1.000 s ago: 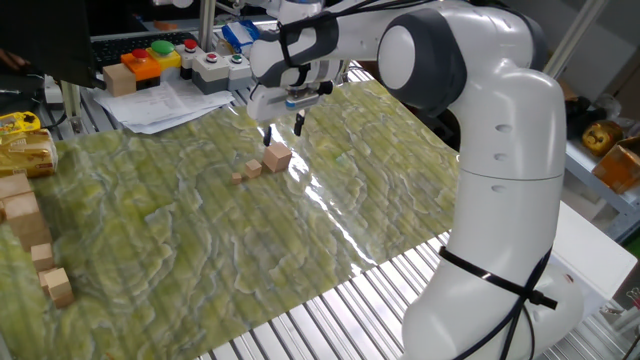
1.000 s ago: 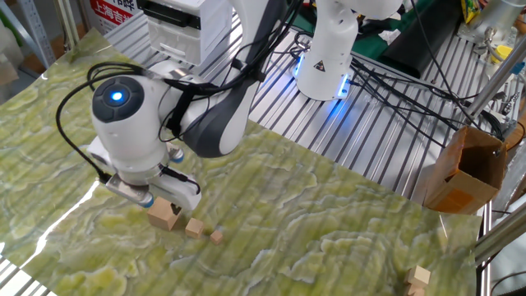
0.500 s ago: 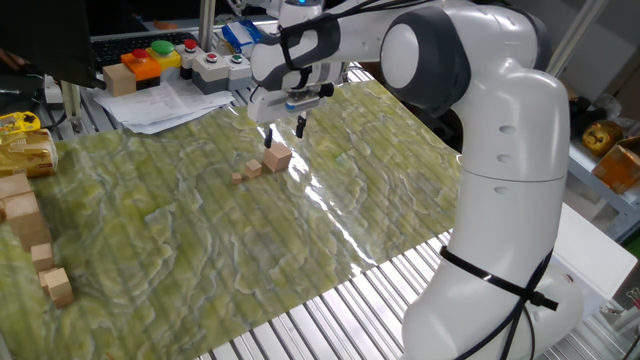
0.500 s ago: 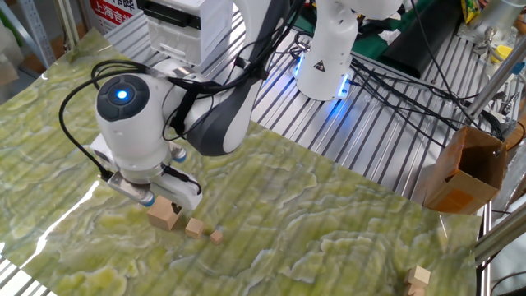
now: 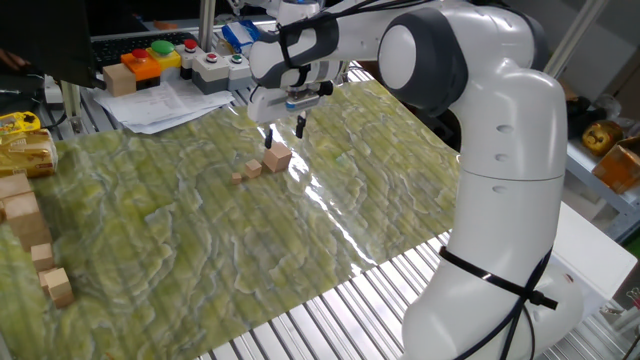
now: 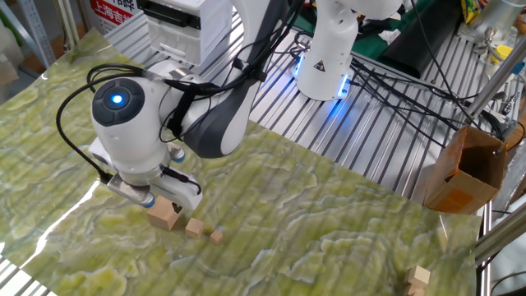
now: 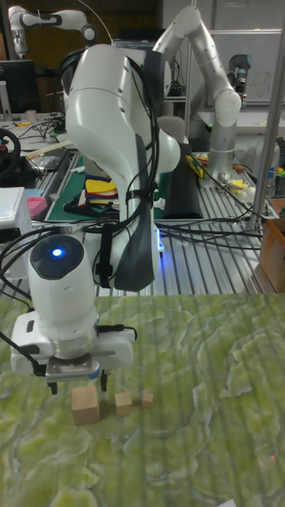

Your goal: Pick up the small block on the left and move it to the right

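The small block (image 5: 278, 157) is a light-tan wooden cube lying on the green patterned mat (image 5: 180, 250). It also shows in the other fixed view (image 6: 164, 215) and in the tall view (image 7: 85, 405). My gripper (image 5: 284, 132) hangs open just above it, one finger to each side of the cube and neither touching it. The same stance appears from the other side (image 6: 163, 200) and in the tall view (image 7: 79, 386). Two tinier tan cubes (image 5: 252, 169) (image 5: 237, 178) lie in a row beside the block.
Longer stacked wooden blocks (image 5: 25, 215) and a loose one (image 5: 55, 285) sit at the mat's left edge. A button box (image 5: 160, 55) and papers (image 5: 170, 100) lie behind the mat. A cardboard box (image 6: 464, 168) and another wooden block (image 6: 419, 277) are at the far end.
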Motion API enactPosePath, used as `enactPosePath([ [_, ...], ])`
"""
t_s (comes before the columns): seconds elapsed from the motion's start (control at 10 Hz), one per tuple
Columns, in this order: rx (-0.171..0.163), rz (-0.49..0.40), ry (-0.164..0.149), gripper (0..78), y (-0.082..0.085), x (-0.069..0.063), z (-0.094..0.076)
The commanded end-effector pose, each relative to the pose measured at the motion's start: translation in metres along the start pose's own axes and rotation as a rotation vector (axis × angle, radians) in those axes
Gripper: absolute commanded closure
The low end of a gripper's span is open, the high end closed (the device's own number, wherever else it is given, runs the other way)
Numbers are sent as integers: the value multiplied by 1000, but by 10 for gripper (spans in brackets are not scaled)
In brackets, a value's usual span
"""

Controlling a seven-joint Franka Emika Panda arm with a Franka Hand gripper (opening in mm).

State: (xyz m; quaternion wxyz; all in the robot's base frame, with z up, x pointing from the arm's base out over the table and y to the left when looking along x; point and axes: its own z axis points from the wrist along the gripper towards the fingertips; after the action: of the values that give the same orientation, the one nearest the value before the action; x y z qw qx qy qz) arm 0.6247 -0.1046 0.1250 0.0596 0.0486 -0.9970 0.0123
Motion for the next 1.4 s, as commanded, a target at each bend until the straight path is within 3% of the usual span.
enactPosePath([
  [0.1, 2, -3, -18, 1, 3, -7, 13],
  [0.6, 13, 2, -24, 1, 8, -14, 40],
  [1.2, 17, -25, -24, 1, 7, -14, 42],
  [1.3, 16, -21, -24, 759, 7, -14, 42],
  [1.4, 16, -21, -24, 759, 7, -14, 42],
])
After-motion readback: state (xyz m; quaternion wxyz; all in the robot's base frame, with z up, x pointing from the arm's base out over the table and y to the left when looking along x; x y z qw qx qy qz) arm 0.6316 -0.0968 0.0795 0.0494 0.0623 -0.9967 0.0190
